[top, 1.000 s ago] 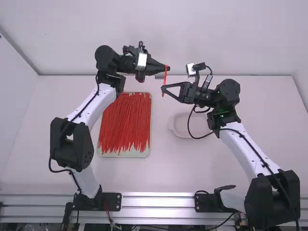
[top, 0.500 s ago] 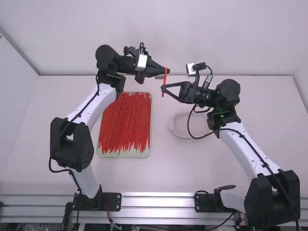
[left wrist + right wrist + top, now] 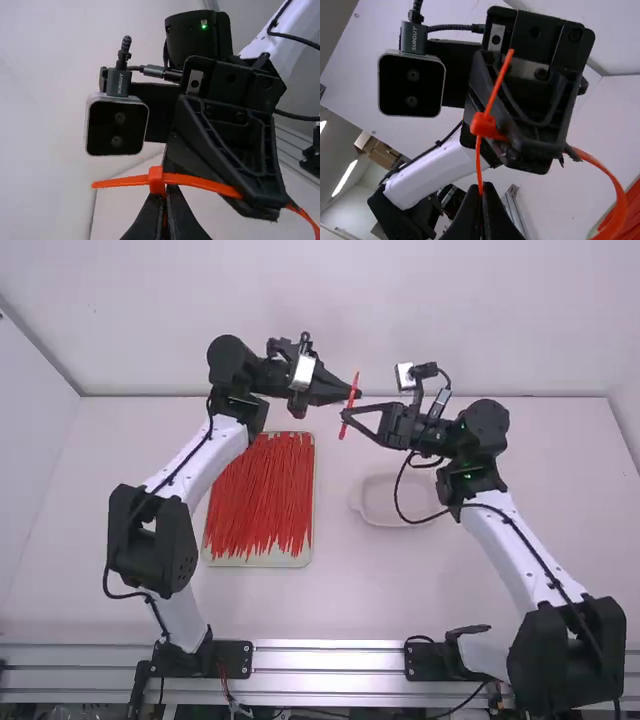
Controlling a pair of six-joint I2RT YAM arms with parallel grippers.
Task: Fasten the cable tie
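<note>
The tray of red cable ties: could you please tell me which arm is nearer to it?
Left. The left arm runs along the tray's left edge; the right arm stands to the right of the clear container.

The thin orange-red plastic cable tie [image 3: 348, 408] is plain, as is the red heap of loose plastic ties [image 3: 262, 490] on the beige rectangular tray [image 3: 258, 561]. The left two-finger gripper [image 3: 355, 391] and right two-finger gripper [image 3: 351, 417] are black, over a plain white table [image 3: 560, 440].
</note>
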